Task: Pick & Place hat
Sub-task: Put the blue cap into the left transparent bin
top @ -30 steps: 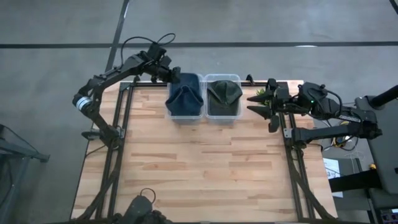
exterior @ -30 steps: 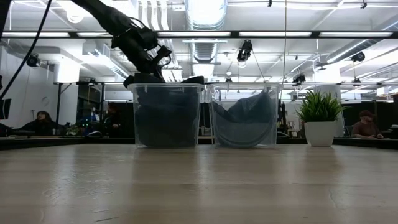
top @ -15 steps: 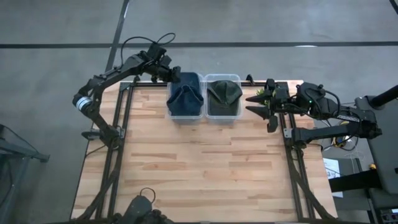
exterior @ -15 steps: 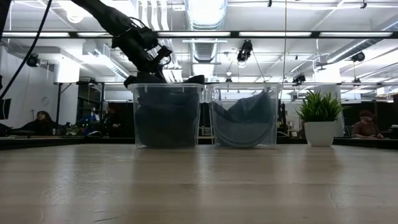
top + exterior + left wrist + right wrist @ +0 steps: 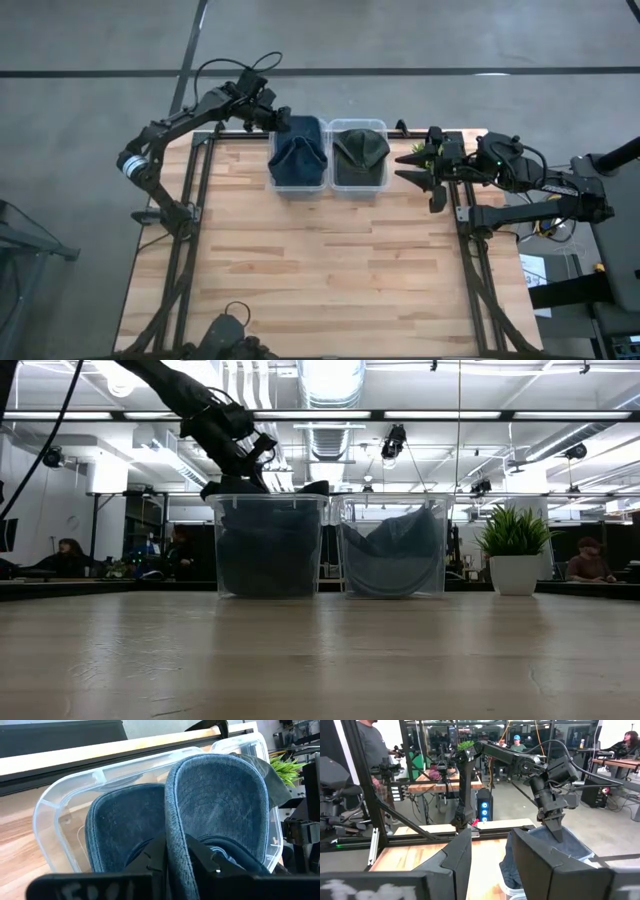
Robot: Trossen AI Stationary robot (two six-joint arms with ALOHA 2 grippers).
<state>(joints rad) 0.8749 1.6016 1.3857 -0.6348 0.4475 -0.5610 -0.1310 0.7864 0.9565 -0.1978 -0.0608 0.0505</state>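
Note:
A blue denim hat [image 5: 298, 157] sits in the left clear bin [image 5: 273, 178], and its brim stands up in the left wrist view [image 5: 215, 805]. My left gripper [image 5: 281, 124] is at the bin's far left corner, shut on the hat; the low view shows it above the bin's rim [image 5: 236, 482]. A dark green hat [image 5: 360, 148] lies in the right clear bin [image 5: 383, 182]. My right gripper [image 5: 421, 166] waits open at the table's right far side, beside the bins [image 5: 490, 851]. My left gripper pinches the blue hat's brim at its stitched edge [image 5: 176, 845] between its two fingers [image 5: 150, 861], the edge running up between them. It comes from above, slanting in from the table's far left. The hat's lower part stays inside the bin.
A potted plant [image 5: 515, 550] stands at the table's far right edge, close to my right gripper. The two bins stand side by side at the far edge. The bare wooden tabletop [image 5: 330, 270] stretches toward the near side. People sit in the room behind.

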